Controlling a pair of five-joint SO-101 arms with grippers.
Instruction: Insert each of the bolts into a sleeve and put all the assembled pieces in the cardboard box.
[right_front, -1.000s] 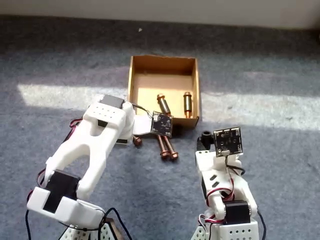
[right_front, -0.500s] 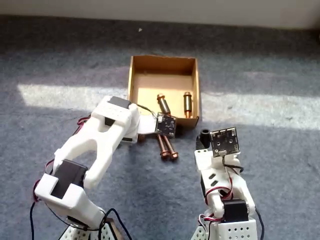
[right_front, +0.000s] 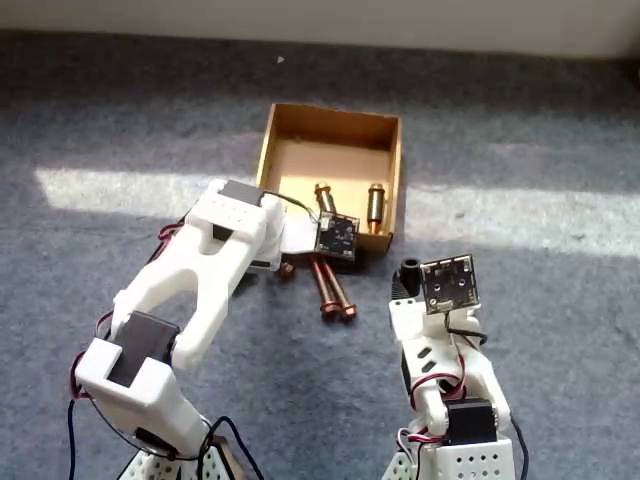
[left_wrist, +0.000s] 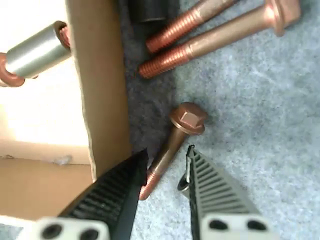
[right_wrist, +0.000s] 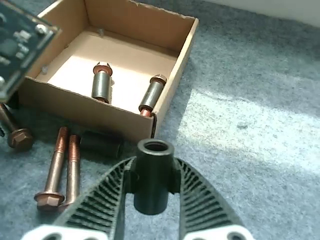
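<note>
A loose copper bolt (left_wrist: 171, 145) lay on the grey carpet (right_front: 520, 120), just beside the near wall of the cardboard box (right_front: 266, 150). Its threaded end sat between the spread jaws of the left gripper (left_wrist: 166, 154). Two more bolts (right_front: 331, 288) lay side by side nearby, and a black sleeve (right_wrist: 101, 144) lay by the box. Two assembled pieces (right_front: 326, 200) rested inside the box. Nearer the carpet's near edge, the right gripper (right_wrist: 151, 167) pinched a second black sleeve (right_wrist: 151, 182) upright.

dark sleeve (left_wrist: 148, 10) cropped, bolt (left_wrist: 171, 146) tip perhaps hidden
</note>
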